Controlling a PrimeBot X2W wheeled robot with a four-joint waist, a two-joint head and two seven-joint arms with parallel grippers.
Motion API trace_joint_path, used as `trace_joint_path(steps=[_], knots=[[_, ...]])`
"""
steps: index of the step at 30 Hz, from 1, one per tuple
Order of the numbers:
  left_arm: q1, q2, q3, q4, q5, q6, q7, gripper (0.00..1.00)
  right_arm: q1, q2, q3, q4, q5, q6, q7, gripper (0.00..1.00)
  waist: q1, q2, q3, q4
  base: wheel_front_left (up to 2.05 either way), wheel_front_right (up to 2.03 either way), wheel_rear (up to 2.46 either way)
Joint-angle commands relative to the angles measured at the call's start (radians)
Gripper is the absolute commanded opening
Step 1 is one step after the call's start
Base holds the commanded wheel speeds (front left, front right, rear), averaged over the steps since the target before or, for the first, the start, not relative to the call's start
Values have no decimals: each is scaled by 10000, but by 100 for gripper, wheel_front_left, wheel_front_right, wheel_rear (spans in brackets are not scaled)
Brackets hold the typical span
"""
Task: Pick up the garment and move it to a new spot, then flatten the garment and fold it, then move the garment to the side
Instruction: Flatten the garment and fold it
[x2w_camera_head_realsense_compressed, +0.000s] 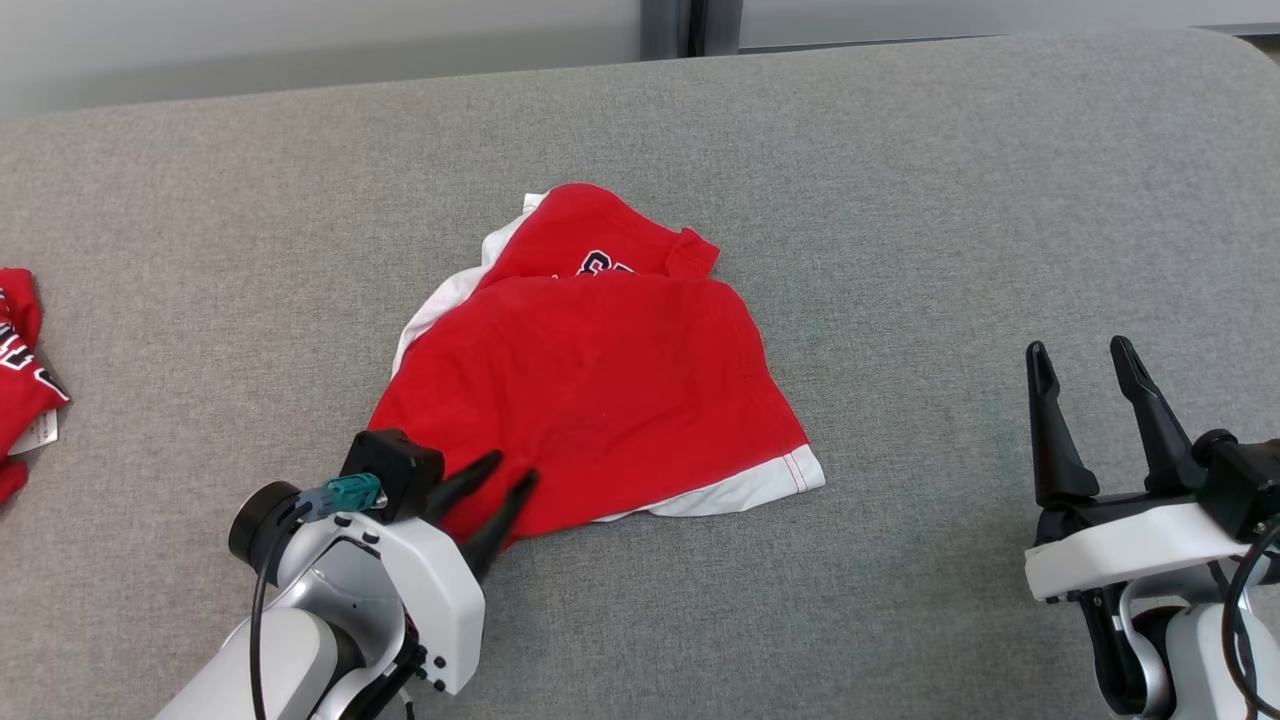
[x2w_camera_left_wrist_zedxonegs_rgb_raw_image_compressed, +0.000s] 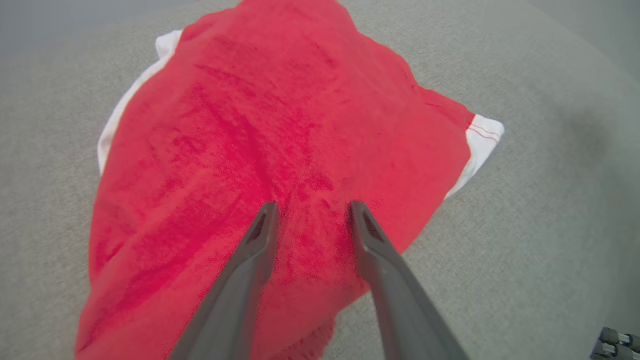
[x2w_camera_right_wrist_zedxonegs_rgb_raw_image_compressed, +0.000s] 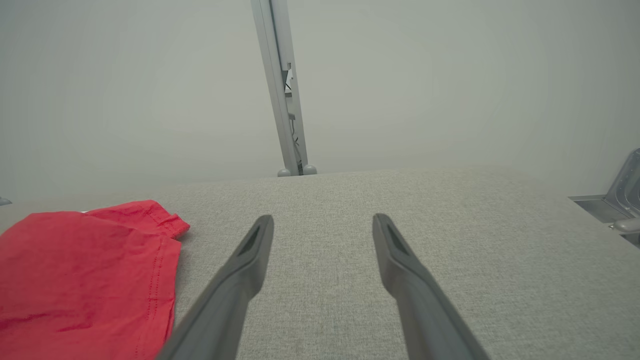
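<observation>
At the near edge of the garment, the left gripper sits half open on it, holding nothing yet. This looks like the pick-up step; next it needs to squeeze and lift.

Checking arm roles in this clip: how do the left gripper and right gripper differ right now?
The left gripper has its tips on the red garment, at its near edge; the right gripper sits over bare grey surface, apart from it. The left gripper's fingers stand closer together than the right gripper's. Both are open.
</observation>
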Motion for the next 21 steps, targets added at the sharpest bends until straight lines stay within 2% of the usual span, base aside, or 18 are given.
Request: trace_joint_path(steps=[1, 13, 21], knots=[[-172, 85, -1, 32, -58, -48, -2, 0, -134, -68, -31, 28, 74, 20, -93, 100, 0, 0, -4, -8, 0, 0, 0], [-611, 224, 571, -630, -21, 183, -588, 0, -158, -71, -133, 67, 164, 20, -161, 100, 0, 0, 11, -27, 0, 0, 0], [-1425, 303, 1024, -593, 43, 264, -775, 0, -319, -69, -52, 17, 253, 20, -176, 100, 0, 0, 271, -223, 0, 0, 0]])
